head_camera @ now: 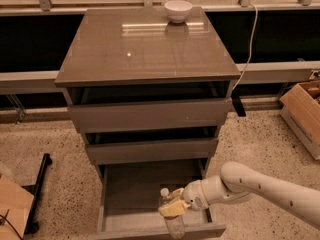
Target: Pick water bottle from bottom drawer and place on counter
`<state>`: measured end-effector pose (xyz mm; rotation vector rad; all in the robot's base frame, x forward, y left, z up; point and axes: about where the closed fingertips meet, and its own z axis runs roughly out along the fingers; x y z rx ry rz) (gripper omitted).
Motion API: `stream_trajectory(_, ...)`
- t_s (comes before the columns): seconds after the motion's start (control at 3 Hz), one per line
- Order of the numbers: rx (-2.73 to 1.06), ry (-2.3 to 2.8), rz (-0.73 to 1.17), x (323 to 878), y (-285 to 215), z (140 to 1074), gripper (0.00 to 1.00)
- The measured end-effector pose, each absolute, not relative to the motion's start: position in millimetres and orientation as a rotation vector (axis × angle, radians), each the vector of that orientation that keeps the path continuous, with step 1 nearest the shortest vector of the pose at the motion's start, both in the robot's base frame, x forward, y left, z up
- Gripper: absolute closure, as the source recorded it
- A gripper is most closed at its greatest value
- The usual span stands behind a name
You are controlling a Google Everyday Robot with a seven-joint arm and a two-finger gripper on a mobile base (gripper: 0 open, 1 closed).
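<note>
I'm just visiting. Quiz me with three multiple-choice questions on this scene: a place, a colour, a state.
1. Where is the bowl? A in the cardboard box; B on the counter; C on the floor.
2. The cap of the bottle is: A red; B blue; C white.
3. The bottom drawer is: A open; B shut; C removed.
B: the bowl sits at the counter's back edge. C: the cap shows white. A: the gripper lifts the bottle out of the bottom drawer.

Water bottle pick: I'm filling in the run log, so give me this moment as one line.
stage: lift | gripper: shut on water bottle, above bottom drawer | counter: bowl at back, bottle not placed
</note>
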<state>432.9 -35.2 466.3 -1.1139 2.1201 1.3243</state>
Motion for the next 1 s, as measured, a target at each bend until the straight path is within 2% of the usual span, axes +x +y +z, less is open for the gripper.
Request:
stream_trajectory(0.67, -1.218, 2.271, 1.201, 437, -20, 562, 1.0)
stream_trajectory(1.0, -1.217, 2.27, 1.2, 437, -21, 561, 1.0)
